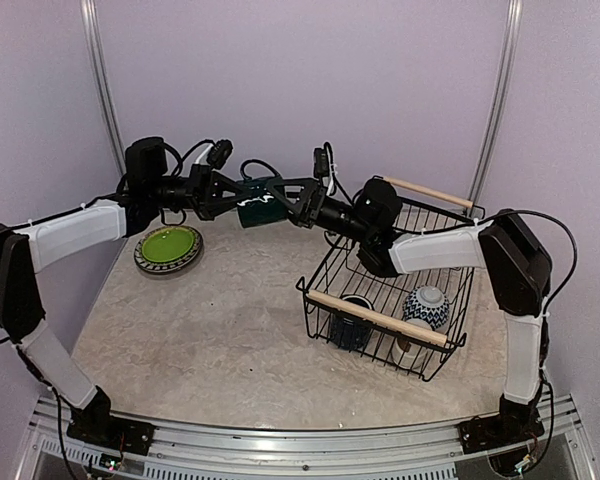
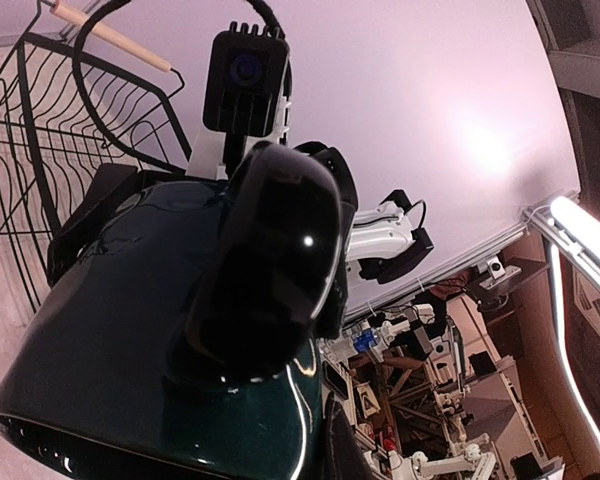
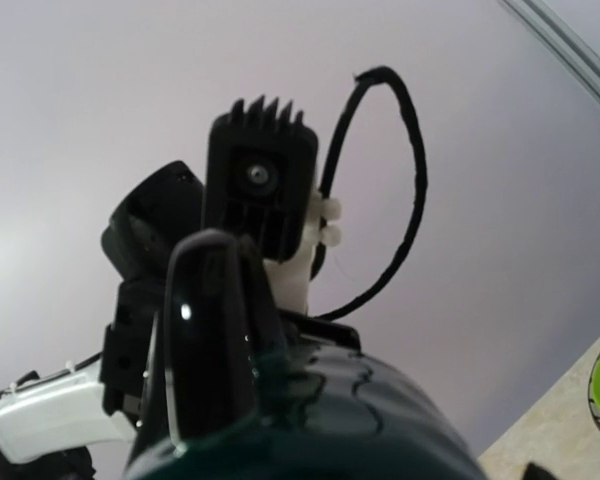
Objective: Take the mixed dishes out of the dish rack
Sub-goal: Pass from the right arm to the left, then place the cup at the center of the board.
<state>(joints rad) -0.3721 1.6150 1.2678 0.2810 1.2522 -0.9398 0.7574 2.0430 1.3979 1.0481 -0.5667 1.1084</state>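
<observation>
Between left pincer (image 1: 232, 196), right pincer (image 1: 280, 202): glossy rounded dark mug (image 1: 255, 210), gripped both sides.

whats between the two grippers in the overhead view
A dark mug, raised off the table, with the left gripper at one side and the right gripper at the other. The top external view shows it best.

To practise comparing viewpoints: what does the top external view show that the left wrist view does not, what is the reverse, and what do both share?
Only top external: the lime green plate on the table, and a bowl inside the dish rack. Only left wrist: a cluttered room beyond the enclosure. Both: the dark mug held in mid-air, and the dish rack.
</observation>
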